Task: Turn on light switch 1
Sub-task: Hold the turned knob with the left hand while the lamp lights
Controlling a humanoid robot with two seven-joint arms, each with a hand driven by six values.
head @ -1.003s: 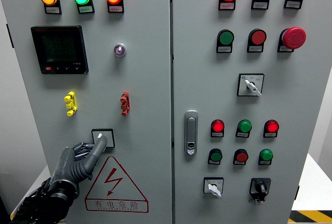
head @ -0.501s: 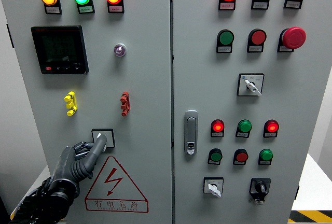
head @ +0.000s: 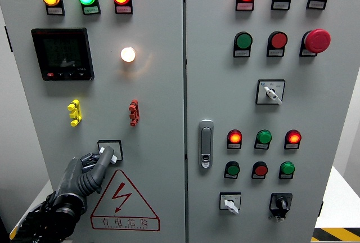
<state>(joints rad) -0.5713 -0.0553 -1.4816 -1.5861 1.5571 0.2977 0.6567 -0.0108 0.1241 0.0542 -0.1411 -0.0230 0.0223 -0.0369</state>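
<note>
Nearest to me, my left hand (head: 84, 172) rises from the lower left corner, its dark arm coming up from the bottom edge. The fingers (head: 104, 158) are bunched together and pointed up and to the right, with the dark tip of one pressed onto the white knob of the light switch (head: 111, 149), a square black-framed plate low on the left door, just above the red triangular hazard label (head: 125, 201). My right hand does not show. On the grey cabinet (head: 163, 102) behind, above the switch, sit a yellow toggle (head: 74, 112) and a red toggle (head: 134, 112), side by side but well apart. Higher still, the round lamp (head: 128, 54) glows bright white and throws a warm glare onto the panel to its right, next to the dark meter display (head: 62, 54). Along the top of this door an orange, a green and a red indicator are all lit. Right of the door seam I see a grey door handle (head: 206, 143), and beyond it rows of red and green buttons, a red mushroom stop button (head: 317, 40) and a few rotary selectors.
</note>
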